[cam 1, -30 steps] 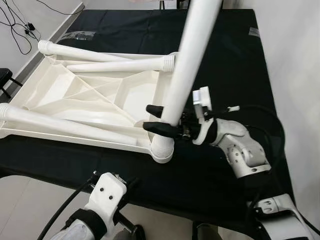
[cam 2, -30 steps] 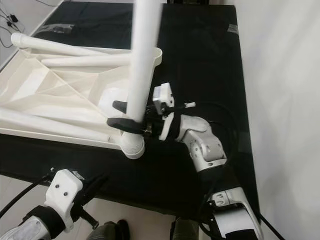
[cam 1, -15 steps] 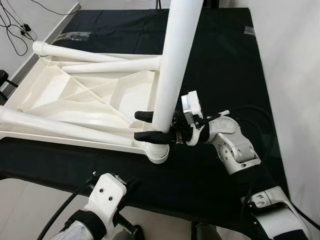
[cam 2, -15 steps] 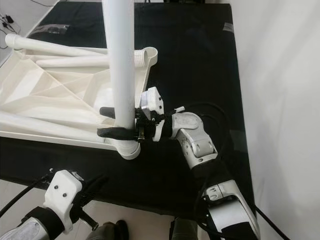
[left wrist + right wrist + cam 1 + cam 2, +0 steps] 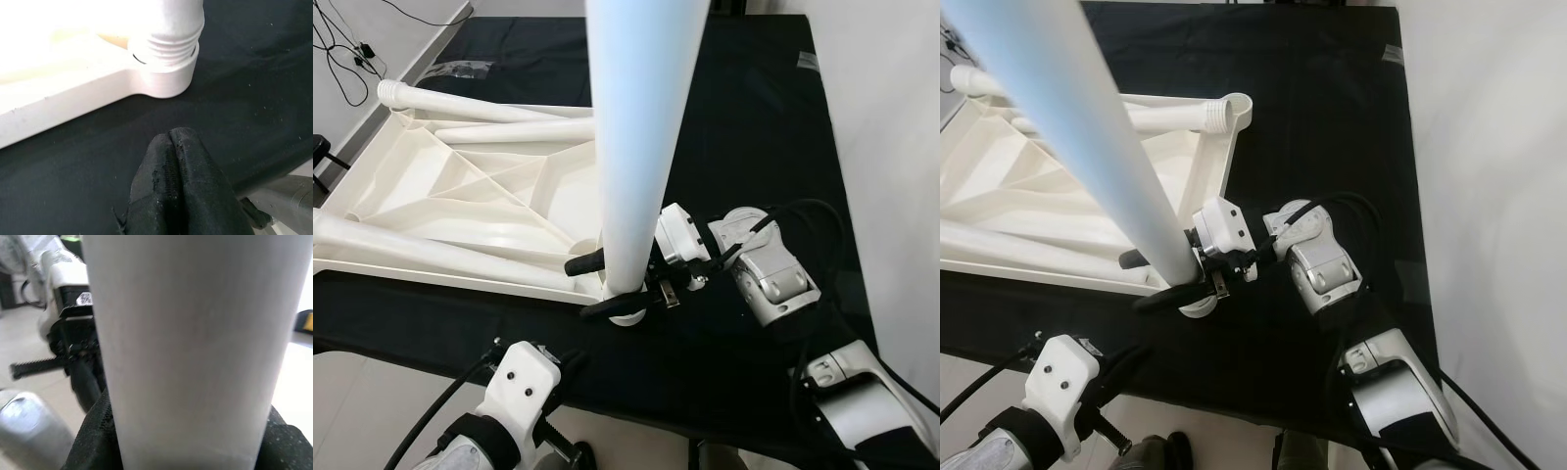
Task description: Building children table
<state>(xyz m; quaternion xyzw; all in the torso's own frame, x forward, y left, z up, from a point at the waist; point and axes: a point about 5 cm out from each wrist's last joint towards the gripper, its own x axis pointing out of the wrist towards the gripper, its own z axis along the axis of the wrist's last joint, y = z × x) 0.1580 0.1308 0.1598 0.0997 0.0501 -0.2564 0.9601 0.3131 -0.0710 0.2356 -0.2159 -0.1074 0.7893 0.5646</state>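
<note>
— So why is the right gripper [image 5: 607, 286] wrapped round that leg so low down?

— My guess: leverage. Its two black fingers are clamped on the white table leg [image 5: 636, 127] just above the threaded end, which sits in the corner socket [image 5: 166, 81] of the upturned tabletop [image 5: 460, 196]. Holding near the joint would let the wrist twist or steady the leg while the thread seats.

— And the tabletop lies ribs-up for the same reason?

— Likely, since the sockets face upward that way. It rests on the black mat [image 5: 754, 117], filling the 9 to 11 o'clock part of the head views, with the worked corner near centre, at about 6 o'clock of the leg. Other white legs [image 5: 480, 101] lie across it.

— What about the left gripper [image 5: 171, 186]?

— It hangs low at 7 o'clock, fingers pressed together on nothing, pointing at the socket from just off the mat's edge.

— Is the leg screwed home?

— Hard to say. Thread ridges show above the socket in the left wrist view, so I judge it only partly in. The leg's top runs out of frame, and it blocks the tabletop behind it.
</note>
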